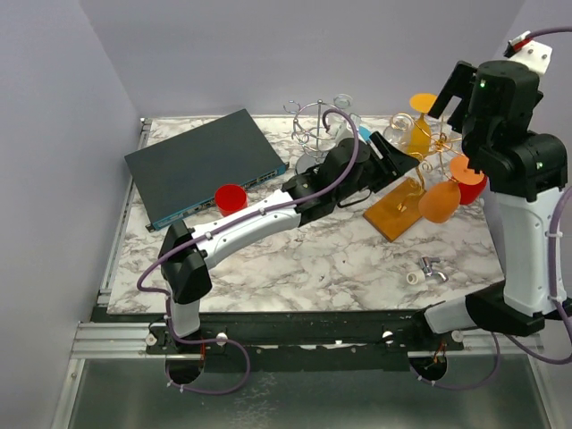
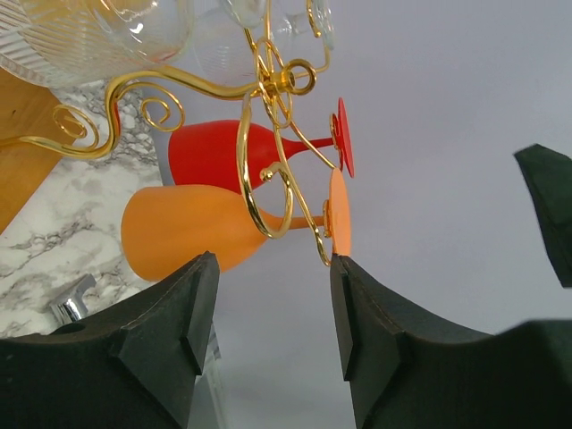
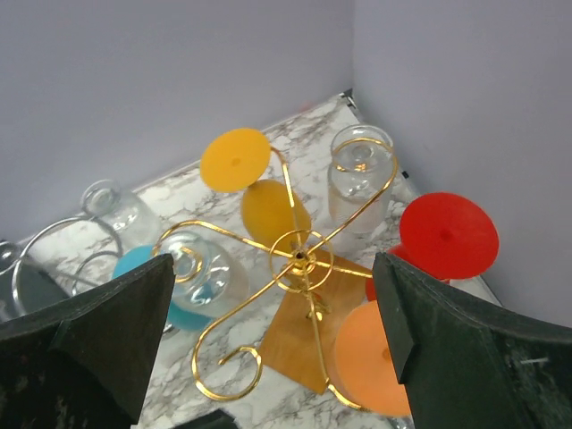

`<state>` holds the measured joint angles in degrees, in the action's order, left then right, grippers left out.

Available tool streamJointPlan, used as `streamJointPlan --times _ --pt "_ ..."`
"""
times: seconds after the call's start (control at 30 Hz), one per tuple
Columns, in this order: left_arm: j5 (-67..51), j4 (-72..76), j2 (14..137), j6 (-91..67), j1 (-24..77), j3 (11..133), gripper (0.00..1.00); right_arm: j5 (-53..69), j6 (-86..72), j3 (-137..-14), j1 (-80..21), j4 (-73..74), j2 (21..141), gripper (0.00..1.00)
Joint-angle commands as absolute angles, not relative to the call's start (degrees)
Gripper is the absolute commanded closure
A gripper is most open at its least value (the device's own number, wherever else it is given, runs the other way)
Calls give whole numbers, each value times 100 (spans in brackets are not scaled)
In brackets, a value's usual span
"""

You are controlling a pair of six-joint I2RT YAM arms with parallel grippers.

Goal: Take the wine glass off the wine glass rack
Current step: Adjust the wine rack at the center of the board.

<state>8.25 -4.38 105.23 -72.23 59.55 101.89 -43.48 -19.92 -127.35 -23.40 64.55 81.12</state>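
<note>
Left gripper (image 2: 273,273) spread apart, just short of the orange wine glass (image 2: 188,228) hanging on the rack (image 2: 279,80) near the counter's (image 1: 313,259) far right corner, liable to snag a curl (image 2: 279,204) or nudge the red glass (image 2: 214,152) if driven in crooked.

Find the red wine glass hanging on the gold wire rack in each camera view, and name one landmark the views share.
Top external: red wine glass at far right, beside the orange wine glass.
Left wrist: the glass upper left of centre, above the orange one.
Right wrist: its round red foot at right, facing the camera.
Shared landmark: the gold wire rack.
</note>
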Motion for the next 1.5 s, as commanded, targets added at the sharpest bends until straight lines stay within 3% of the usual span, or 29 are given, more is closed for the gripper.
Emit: streamJointPlan --times 0.0,0.33,0.57,1.0,1.47 --pt "819 -352 10521 -7286 5872 10319 43 -3044 -1979 -12743 -1652 6200 8309 0" --pt "449 -352 10728 -7483 5602 10443 57 -1813 -2153 -12798 -173 5966 8385 0" --pt "200 -351 10963 -7566 5507 10669 67 -1573 -2313 -12465 -123 5965 8013 0" --pt "-133 -477 11321 -7481 5297 11231 99 -993 -2422 -12078 -123 6101 7395 1" --pt "-848 -701 11942 -7383 4845 12212 100 -745 -2393 -11660 -123 6062 7124 1"
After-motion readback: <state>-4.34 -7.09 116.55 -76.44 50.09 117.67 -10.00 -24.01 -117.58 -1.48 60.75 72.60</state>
